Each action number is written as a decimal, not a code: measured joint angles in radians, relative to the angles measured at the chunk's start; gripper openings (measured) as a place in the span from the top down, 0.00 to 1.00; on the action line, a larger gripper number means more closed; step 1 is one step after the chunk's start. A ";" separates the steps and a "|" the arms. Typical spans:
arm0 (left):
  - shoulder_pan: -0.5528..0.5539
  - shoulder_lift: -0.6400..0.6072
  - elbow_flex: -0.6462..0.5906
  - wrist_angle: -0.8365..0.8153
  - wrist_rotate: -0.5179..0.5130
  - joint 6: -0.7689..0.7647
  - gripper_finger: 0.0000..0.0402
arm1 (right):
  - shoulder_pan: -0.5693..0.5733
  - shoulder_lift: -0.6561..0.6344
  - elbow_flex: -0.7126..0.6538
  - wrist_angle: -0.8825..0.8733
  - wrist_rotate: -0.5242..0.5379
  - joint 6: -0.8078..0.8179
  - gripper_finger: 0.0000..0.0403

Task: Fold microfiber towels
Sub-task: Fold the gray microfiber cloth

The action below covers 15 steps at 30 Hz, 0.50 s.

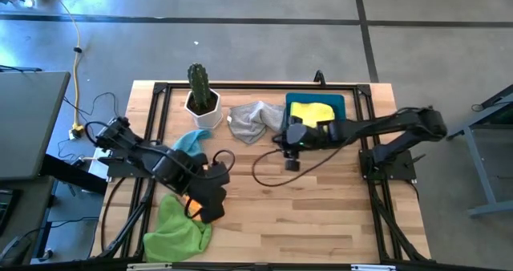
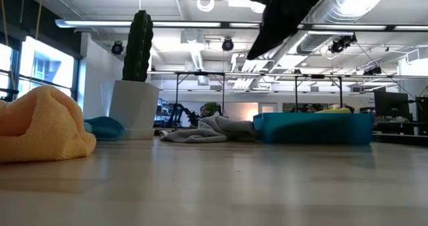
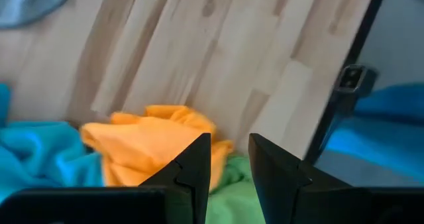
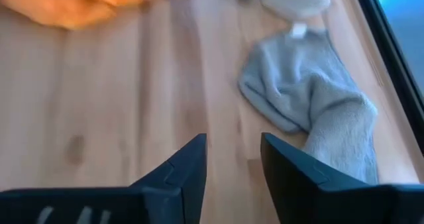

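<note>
Crumpled grey towel (image 1: 255,119), orange towel (image 3: 147,144), green towel (image 1: 177,228)

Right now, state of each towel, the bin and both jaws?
grey towel: crumpled, unfolded, beside bin
yellow towel: in the blue bin
orange towel: bunched
light blue towel: crumpled by the cactus pot
green towel: crumpled
left gripper: jaws open, empty
right gripper: jaws open, empty

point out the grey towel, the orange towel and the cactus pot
grey towel (image 4: 306,105): right wrist view, middle of the crumpled cloth.
orange towel (image 3: 146,143): left wrist view, centre of the bunched folds.
cactus pot (image 2: 132,107): low view, front face of the white pot.
</note>
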State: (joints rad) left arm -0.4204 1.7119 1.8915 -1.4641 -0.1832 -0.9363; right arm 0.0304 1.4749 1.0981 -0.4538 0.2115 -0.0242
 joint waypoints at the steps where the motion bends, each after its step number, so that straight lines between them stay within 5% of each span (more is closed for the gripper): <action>1: -0.010 0.000 0.000 0.010 -0.018 -0.025 0.77 | -0.014 0.029 0.000 0.020 0.006 0.000 0.66; 15: -0.038 -0.027 0.001 -0.008 -0.114 -0.042 0.77 | -0.263 0.309 0.000 0.211 0.051 0.070 0.56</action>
State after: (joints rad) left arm -0.4579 1.6849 1.8923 -1.4720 -0.2971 -0.9783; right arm -0.2326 1.7839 1.0985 -0.2433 0.2625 0.0456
